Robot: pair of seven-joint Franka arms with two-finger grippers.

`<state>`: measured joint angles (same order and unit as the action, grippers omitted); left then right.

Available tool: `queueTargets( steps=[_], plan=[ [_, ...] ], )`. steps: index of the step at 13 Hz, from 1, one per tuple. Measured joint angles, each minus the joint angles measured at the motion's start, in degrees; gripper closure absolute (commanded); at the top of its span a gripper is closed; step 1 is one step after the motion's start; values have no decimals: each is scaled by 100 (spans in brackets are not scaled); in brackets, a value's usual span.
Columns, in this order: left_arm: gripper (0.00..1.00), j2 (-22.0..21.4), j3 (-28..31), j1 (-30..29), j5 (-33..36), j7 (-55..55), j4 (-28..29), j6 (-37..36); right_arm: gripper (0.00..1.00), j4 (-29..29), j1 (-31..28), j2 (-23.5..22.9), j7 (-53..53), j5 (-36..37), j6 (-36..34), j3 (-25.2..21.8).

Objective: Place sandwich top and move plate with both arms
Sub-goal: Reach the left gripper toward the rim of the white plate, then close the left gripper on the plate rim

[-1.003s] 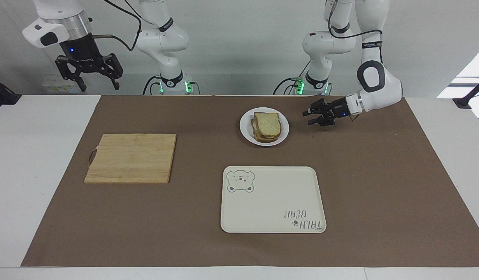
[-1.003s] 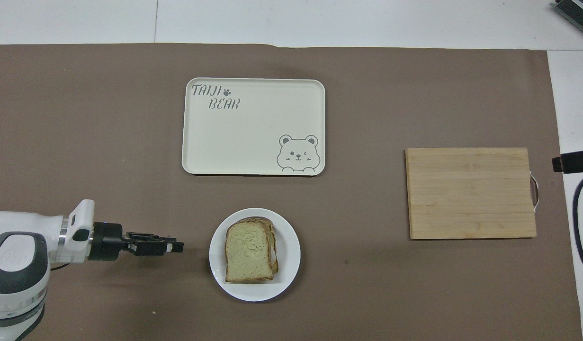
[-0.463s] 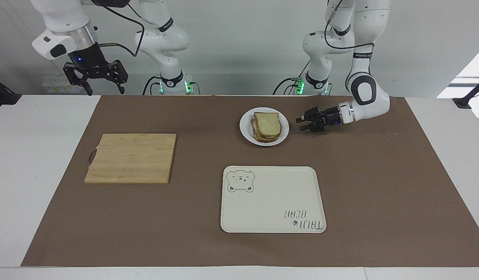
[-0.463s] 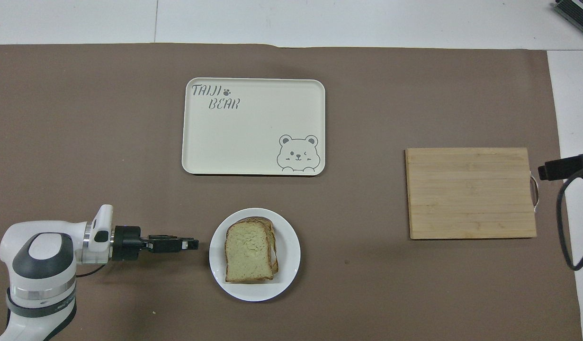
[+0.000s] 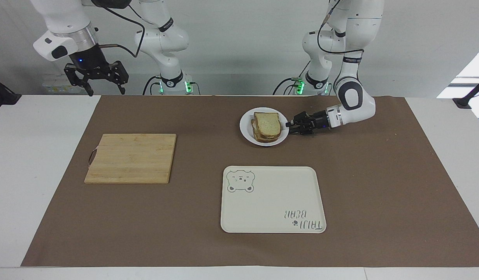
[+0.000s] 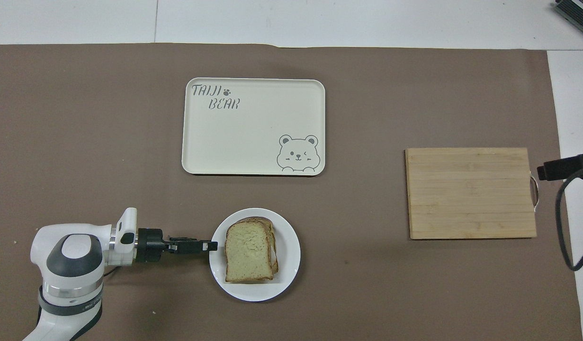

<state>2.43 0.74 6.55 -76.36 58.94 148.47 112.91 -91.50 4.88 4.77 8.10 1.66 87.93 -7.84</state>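
The white plate (image 5: 245, 131) (image 6: 287, 266) lies on the brown mat close to the robots. On it is a stacked sandwich, and the pale speckled sandwich top (image 5: 268, 122) (image 6: 246, 253) lies flat as the uppermost slice. My left gripper (image 5: 290, 125) (image 6: 212, 246) comes in low and level from the left arm's end and meets the plate's rim on that side. My right gripper (image 5: 106, 92) hangs open and empty, high over the table edge at the right arm's end, and that arm waits.
A cream tray (image 5: 272, 200) (image 6: 253, 125) with a bear drawing lies farther from the robots than the plate. A bamboo cutting board (image 5: 132, 157) (image 6: 471, 192) lies toward the right arm's end. Brown mat covers most of the table.
My left gripper came down and forward to the plate and now meets its rim, and it has narrowed. The right gripper sank slightly and moved inward, then held still.
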Motion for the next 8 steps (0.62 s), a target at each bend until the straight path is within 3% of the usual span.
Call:
queueTargets(
  steps=[8],
  plan=[
    [55, -12, 6, 78, -29, 15, 212, 239, 0, 0, 0, 0, 0, 0, 0, 0]
  ],
)
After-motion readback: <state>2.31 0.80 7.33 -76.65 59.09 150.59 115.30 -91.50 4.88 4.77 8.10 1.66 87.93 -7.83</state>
